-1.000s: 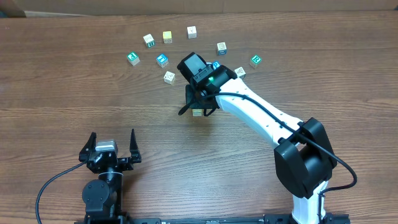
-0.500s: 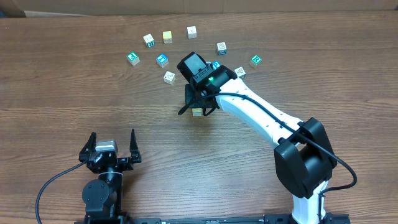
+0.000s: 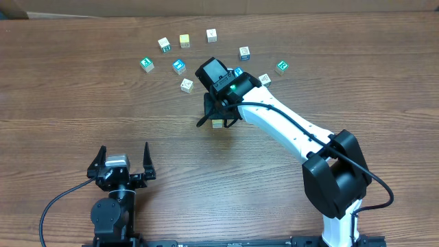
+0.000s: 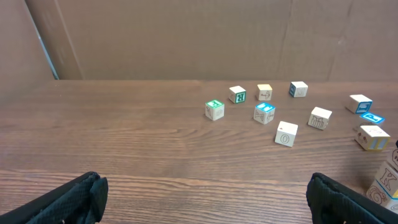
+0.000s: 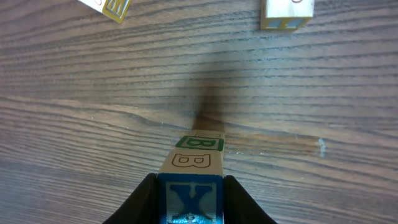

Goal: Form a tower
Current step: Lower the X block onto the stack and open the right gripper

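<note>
The tower (image 3: 217, 123) stands at mid-table, a narrow stack of letter cubes. In the right wrist view its top cube is a blue Y cube (image 5: 191, 199), resting on a pale B cube (image 5: 194, 160) with a green-faced cube (image 5: 199, 143) below. My right gripper (image 5: 189, 190) is shut on the Y cube, a black finger (image 5: 144, 200) pressed to each side. From overhead the right gripper (image 3: 218, 113) covers most of the stack. My left gripper (image 3: 124, 156) stands open near the table's front edge, holding nothing. The tower (image 4: 388, 182) shows at the right edge of the left wrist view.
Several loose letter cubes lie in an arc behind the tower, from a green one (image 3: 147, 64) on the left to another (image 3: 282, 66) on the right. A pale cube (image 3: 186, 85) is nearest the stack. A cardboard wall (image 4: 186, 37) backs the table.
</note>
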Controlling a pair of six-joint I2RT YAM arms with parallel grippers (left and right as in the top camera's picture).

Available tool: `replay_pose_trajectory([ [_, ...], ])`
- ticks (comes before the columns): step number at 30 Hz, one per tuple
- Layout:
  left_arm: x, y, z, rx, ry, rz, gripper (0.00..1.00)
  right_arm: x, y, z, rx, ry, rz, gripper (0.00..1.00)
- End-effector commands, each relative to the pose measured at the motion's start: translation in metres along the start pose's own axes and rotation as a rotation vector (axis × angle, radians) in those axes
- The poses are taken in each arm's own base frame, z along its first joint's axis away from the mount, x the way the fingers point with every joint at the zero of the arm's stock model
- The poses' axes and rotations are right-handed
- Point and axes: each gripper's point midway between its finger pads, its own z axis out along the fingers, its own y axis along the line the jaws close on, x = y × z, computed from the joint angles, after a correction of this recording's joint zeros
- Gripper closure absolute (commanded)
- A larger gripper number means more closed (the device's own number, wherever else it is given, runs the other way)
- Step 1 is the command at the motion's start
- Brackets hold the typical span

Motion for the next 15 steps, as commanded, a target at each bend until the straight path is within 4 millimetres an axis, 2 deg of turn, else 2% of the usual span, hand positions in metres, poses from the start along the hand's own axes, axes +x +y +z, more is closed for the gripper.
replay_pose_trajectory([
  [1, -0.0022, 0.0048, -0.0012, -0.023, -0.003, 0.017, 0.0, 0.0011, 0.0029, -0.0056, -0.013, -0.006, -0.003, 0.69],
  [11, -0.0022, 0.0048, -0.0012, -0.023, -0.003, 0.017, 0.0, 0.0009, 0.003, -0.0056, -0.014, -0.006, -0.003, 0.54],
  [15, -0.0022, 0.0048, -0.0012, -0.023, -0.003, 0.017, 0.01, 0.0009, 0.003, -0.0056, -0.014, -0.006, -0.003, 0.53],
])
